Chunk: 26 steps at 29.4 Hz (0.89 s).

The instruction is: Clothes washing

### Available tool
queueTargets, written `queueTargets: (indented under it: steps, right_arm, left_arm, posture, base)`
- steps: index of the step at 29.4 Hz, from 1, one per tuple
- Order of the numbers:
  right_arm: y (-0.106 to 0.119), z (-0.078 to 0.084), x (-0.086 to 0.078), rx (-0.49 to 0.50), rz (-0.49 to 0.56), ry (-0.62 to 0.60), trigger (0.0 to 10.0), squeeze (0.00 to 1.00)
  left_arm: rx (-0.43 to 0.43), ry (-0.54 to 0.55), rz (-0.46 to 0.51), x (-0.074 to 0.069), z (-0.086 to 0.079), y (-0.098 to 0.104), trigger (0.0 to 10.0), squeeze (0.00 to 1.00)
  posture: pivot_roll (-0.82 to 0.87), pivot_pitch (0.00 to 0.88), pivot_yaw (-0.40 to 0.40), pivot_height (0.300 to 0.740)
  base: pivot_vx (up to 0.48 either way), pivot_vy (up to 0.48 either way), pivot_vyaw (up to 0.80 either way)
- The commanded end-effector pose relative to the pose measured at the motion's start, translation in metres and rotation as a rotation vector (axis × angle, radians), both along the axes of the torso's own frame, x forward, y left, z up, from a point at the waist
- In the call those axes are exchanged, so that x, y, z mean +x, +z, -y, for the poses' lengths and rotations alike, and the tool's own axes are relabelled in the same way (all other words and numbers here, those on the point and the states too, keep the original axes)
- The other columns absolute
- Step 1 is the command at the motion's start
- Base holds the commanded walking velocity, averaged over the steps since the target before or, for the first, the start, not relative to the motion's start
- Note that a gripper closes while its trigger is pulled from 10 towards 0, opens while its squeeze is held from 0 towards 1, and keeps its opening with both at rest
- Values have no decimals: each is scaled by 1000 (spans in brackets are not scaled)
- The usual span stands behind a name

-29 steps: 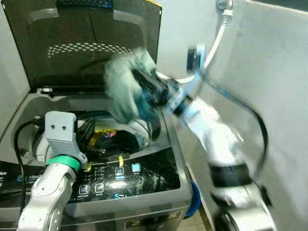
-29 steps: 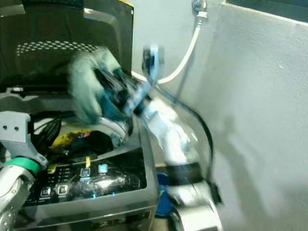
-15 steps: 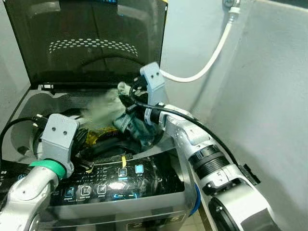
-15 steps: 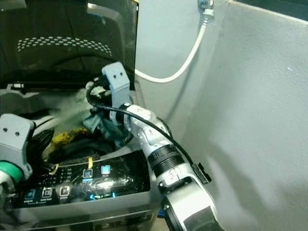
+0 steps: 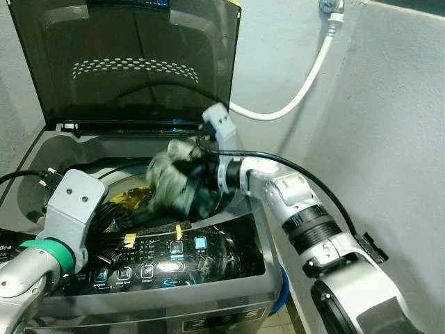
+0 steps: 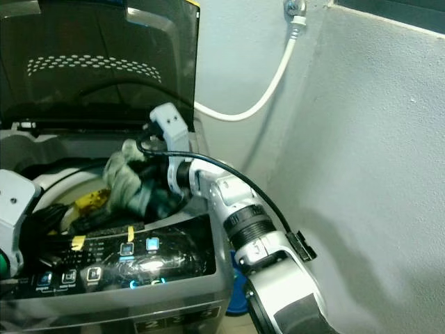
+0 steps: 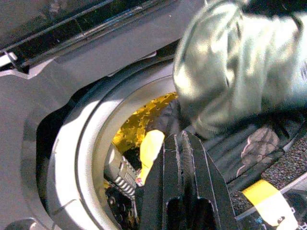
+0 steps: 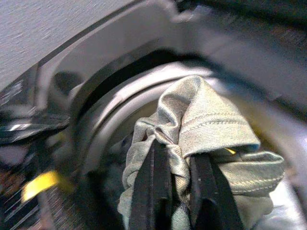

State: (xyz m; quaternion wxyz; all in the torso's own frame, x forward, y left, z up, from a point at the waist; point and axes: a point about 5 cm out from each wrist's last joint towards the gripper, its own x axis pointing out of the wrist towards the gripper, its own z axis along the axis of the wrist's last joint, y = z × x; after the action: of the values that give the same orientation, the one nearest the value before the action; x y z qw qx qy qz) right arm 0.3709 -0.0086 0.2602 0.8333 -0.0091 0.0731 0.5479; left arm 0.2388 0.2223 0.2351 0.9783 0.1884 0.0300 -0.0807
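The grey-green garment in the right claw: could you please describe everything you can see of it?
The grey-green garment is a soft knitted piece, crumpled into a bunch, with a stitched hem showing. The right claw is shut on a fold of it, the black fingers pinching the cloth between them. It hangs over the open drum of the washing machine, just above the dark and yellow laundry already inside. Whether it touches that laundry cannot be told.

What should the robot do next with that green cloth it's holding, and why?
Probably lower it a little and let go. The right gripper pinches the grey-green cloth right over the washer's open drum, where other clothes already lie.
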Motion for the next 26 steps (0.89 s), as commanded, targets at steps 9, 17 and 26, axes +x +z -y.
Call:
queueTargets:
  steps: [9, 17, 26]
  right_arm:
    - [16, 6, -9, 182, -52, 110, 10000, 1000]
    - [50, 48, 18, 598, -14, -264, 10000, 0]
    - [7, 98, 10, 557, 87, -651, 10000, 0]
  left_arm:
    - [14, -12, -18, -1, 3, 4, 10000, 0]
    - [14, -1, -11, 1, 3, 7, 10000, 0]
    - [-187, 140, 88, 30, 8, 9, 10000, 0]
  posture:
    - [126, 3, -5, 740]
    - [128, 5, 3, 740]
    - [87, 0, 17, 740]
  base:
    - [0, 0, 0]
    - [0, 0, 0]
    - [0, 0, 0]
